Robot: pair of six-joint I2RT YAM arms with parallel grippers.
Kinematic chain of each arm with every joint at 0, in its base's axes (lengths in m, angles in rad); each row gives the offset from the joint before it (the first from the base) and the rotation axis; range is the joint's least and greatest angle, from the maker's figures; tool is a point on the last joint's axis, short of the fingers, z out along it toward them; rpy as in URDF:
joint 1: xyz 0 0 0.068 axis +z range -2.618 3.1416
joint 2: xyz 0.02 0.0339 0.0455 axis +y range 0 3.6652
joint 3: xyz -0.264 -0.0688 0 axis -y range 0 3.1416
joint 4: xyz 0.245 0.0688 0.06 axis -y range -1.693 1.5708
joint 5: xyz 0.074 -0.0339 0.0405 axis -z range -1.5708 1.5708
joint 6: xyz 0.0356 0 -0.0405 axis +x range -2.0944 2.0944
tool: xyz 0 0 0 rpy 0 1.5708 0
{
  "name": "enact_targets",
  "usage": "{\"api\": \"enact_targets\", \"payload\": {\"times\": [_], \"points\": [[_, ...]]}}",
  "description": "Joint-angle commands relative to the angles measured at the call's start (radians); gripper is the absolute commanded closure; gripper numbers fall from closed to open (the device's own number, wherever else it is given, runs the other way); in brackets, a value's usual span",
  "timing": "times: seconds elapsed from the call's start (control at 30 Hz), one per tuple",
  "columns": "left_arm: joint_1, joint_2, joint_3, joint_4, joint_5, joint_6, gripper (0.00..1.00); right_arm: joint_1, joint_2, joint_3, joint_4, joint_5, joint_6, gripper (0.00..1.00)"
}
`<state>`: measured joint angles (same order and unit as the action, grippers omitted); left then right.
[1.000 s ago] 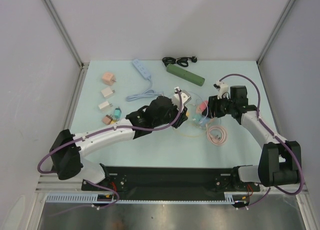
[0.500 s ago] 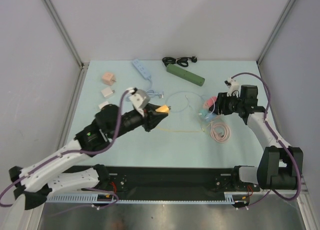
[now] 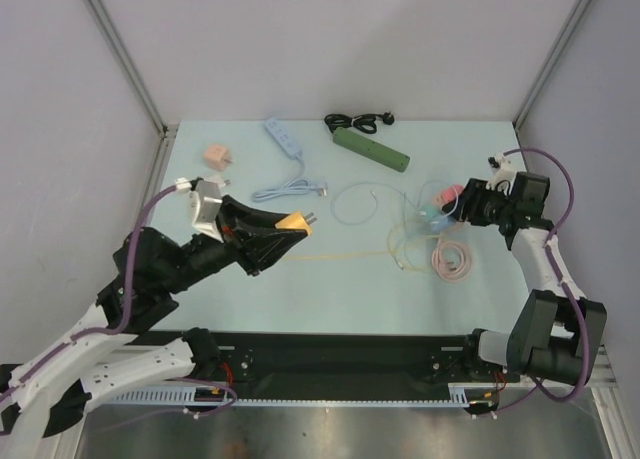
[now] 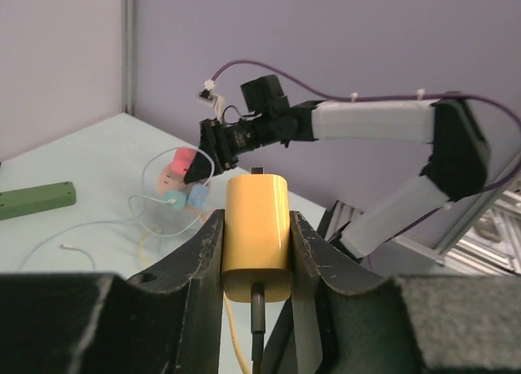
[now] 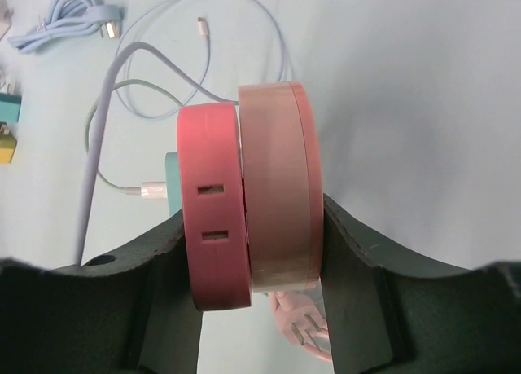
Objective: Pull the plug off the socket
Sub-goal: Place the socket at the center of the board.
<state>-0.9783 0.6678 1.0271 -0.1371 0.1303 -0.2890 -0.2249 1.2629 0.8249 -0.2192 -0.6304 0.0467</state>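
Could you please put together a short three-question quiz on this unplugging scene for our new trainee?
1. True or false: the yellow plug is seated in the pink socket.
2. Pick one. The jaws of the right gripper are: A, wide open and empty; B, closed on the pink socket; C, out of every view.
3. In a word or two: which gripper holds the yellow plug?

Key
1. False: the socket's slots are empty and the plug is held well away from it.
2. B.
3. The left gripper.
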Motion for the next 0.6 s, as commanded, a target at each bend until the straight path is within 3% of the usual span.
{"api": "enact_targets", "payload": {"times": [0.0,0.33,0.57], "points": [[0.006,-0.06,0.108,0.088,0.04,-0.078,1.0,-0.045,0.013,0.017,0.101,-0.054,0.038,1.0],[0.006,-0.123,0.29,0.045,-0.081,-0.07,1.0,-0.122,0.044,0.033,0.123,-0.153,0.085,1.0],[0.006,-0.126,0.427,0.022,-0.129,-0.064,1.0,-0.142,0.156,0.117,0.133,-0.195,0.13,1.0]]}}
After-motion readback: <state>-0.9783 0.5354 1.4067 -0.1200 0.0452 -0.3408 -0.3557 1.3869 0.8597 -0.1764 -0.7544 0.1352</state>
